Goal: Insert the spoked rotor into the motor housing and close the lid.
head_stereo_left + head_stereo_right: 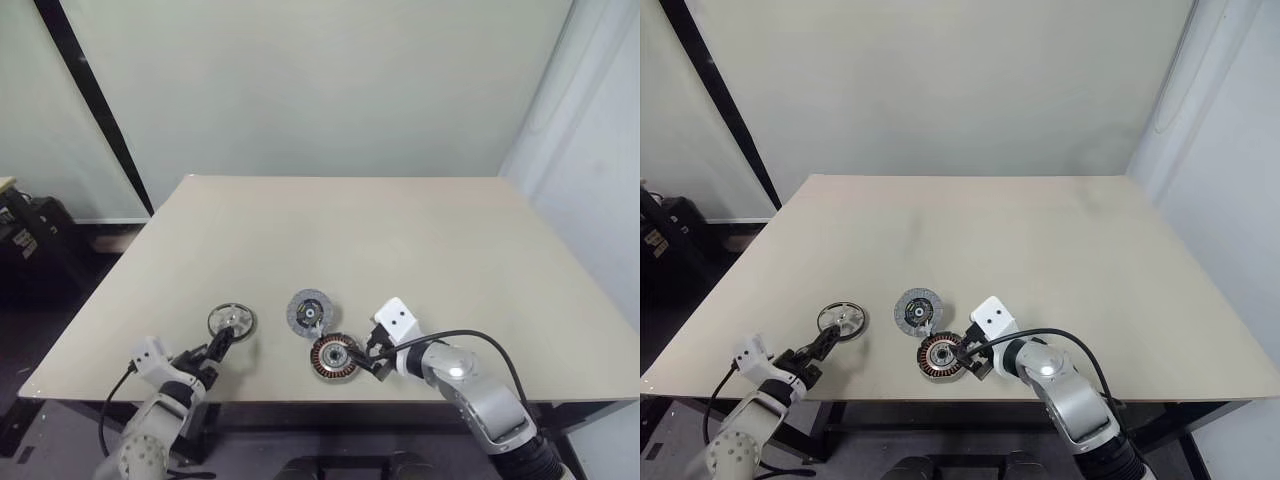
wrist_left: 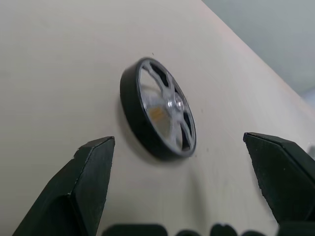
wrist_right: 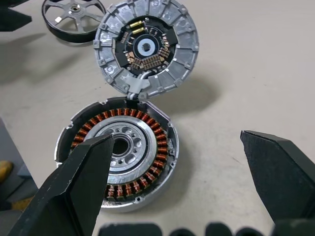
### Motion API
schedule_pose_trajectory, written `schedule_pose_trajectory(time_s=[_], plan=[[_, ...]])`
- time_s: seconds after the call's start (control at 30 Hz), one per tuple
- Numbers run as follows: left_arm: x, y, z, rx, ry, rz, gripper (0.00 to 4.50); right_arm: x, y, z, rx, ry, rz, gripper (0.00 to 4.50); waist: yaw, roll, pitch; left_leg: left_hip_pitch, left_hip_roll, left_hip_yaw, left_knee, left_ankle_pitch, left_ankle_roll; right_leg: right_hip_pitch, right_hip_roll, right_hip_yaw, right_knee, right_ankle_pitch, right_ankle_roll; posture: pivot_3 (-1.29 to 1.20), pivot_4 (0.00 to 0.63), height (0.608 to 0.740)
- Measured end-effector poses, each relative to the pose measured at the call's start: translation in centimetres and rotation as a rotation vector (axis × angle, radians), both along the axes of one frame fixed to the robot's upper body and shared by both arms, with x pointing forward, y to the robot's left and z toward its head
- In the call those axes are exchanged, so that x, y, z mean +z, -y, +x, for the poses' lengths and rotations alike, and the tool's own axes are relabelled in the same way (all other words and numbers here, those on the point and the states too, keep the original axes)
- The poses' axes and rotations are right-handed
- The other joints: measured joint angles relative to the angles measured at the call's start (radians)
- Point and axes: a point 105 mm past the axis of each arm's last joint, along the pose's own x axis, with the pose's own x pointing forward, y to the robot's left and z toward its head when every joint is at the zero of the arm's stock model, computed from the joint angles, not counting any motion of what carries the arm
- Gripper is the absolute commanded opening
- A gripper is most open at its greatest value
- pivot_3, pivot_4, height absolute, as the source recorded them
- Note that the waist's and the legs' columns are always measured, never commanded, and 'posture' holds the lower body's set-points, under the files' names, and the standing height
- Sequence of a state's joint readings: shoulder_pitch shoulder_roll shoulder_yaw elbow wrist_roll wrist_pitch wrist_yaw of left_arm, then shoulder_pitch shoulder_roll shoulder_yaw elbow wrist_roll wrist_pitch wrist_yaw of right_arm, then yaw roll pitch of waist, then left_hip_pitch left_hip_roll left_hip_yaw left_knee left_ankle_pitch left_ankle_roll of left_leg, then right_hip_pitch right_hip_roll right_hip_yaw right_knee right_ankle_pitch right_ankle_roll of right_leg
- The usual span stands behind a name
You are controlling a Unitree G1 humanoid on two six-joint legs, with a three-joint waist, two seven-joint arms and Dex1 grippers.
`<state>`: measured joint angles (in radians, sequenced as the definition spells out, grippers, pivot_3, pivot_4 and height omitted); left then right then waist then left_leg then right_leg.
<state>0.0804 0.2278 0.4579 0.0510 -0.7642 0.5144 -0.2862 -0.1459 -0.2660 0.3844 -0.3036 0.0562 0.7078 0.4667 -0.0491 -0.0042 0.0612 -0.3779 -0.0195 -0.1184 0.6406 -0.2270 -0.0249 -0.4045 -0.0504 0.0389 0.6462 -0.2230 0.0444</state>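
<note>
Your left claw [image 1: 222, 345] is sitting wide open and holding nothing, with the spoked rotor [image 1: 231, 320] lying flat on the worktop [image 1: 400, 240] just ahead of its fingertips; in the left wrist view the rotor [image 2: 158, 114] is showing between the two spread fingers [image 2: 88, 182] but farther out, not touching them. Your left arm is reaching in low from the near left edge, pointing forward and slightly down.

Your right claw [image 1: 372, 352] is also standing fully open and empty, hovering just beside the motor housing [image 1: 335, 357], which is resting near the front edge. In the right wrist view the housing [image 3: 118, 152] is lying under the left-hand finger, copper windings showing, with the lid [image 3: 146, 46] lying touching its far rim. Your right forearm is angling in from the right, pointing left and downward.
</note>
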Motion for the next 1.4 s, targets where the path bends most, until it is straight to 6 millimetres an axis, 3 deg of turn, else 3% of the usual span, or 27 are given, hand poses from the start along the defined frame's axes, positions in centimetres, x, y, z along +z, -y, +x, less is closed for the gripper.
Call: schedule_pose_trajectory(time_s=[0.13,0.23,0.53,0.6,0.77,1.03,1.27,1.4], plan=[[-0.4,0.0,1.2,0.019,-0.019,-0.005,4.5,0.1,0.1,0.0,-0.007,0.008,-0.001,4.49,0.0,-0.001,-0.001,0.0,0.0,0.0,0.0,0.0,0.0,0.0,0.0,0.0,0.0,0.0,0.0,0.0,0.0,0.74],[-0.6,0.3,1.5,0.016,-0.025,-0.018,3.9,0.2,0.1,0.1,-0.012,0.014,-0.001,4.5,0.0,-0.002,-0.001,0.0,0.0,0.0,-0.001,0.0,0.0,0.0,0.0,0.0,0.0,0.0,0.0,0.0,0.0,0.74],[-0.6,0.4,1.6,0.015,-0.034,-0.026,0.73,0.3,0.5,0.1,-0.032,0.024,-0.001,4.5,0.0,-0.002,-0.001,0.0,0.0,0.0,-0.001,0.0,0.0,0.0,0.0,0.0,0.0,0.0,0.0,0.0,0.0,0.74],[-0.6,0.4,1.6,0.015,-0.033,-0.031,0.22,0.3,0.5,0.1,-0.032,0.026,-0.001,4.5,0.0,-0.002,-0.001,0.0,0.0,0.0,-0.001,0.0,0.0,0.0,0.0,0.0,0.0,0.0,0.0,0.0,0.0,0.74],[-0.1,-0.3,1.4,0.046,-0.007,-0.054,0.22,0.4,0.5,0.2,-0.033,0.033,-0.001,4.5,0.0,-0.002,-0.001,0.0,0.0,0.0,-0.001,0.0,0.0,0.0,0.0,0.0,0.0,0.0,0.0,0.0,0.0,0.74],[3.5,0.1,-0.5,-0.013,0.185,-0.349,0.22,0.1,1.2,0.2,-0.043,0.046,-0.021,4.5,0.0,-0.003,-0.001,0.0,0.0,-0.001,-0.002,0.0,0.0,-0.001,0.0,0.0,-0.001,0.0,0.0,0.0,0.0,0.74],[3.6,2.5,-3.2,-0.179,0.111,-0.537,0.22,-1.0,2.4,-0.2,-0.033,0.01,-0.069,4.5,0.0,-0.003,0.0,-0.001,0.0,0.0,-0.001,-0.002,-0.004,-0.001,-0.001,0.0,-0.002,0.0,0.0,0.0,0.0,0.74],[4.7,5.5,-3.3,-0.308,0.108,-0.621,0.22,-1.7,3.4,-0.8,-0.003,-0.021,-0.105,4.5,0.0,-0.003,0.0,-0.002,0.0,0.0,0.001,-0.002,-0.004,0.0,-0.001,0.0,-0.002,0.0,0.0,0.0,0.0,0.74]])
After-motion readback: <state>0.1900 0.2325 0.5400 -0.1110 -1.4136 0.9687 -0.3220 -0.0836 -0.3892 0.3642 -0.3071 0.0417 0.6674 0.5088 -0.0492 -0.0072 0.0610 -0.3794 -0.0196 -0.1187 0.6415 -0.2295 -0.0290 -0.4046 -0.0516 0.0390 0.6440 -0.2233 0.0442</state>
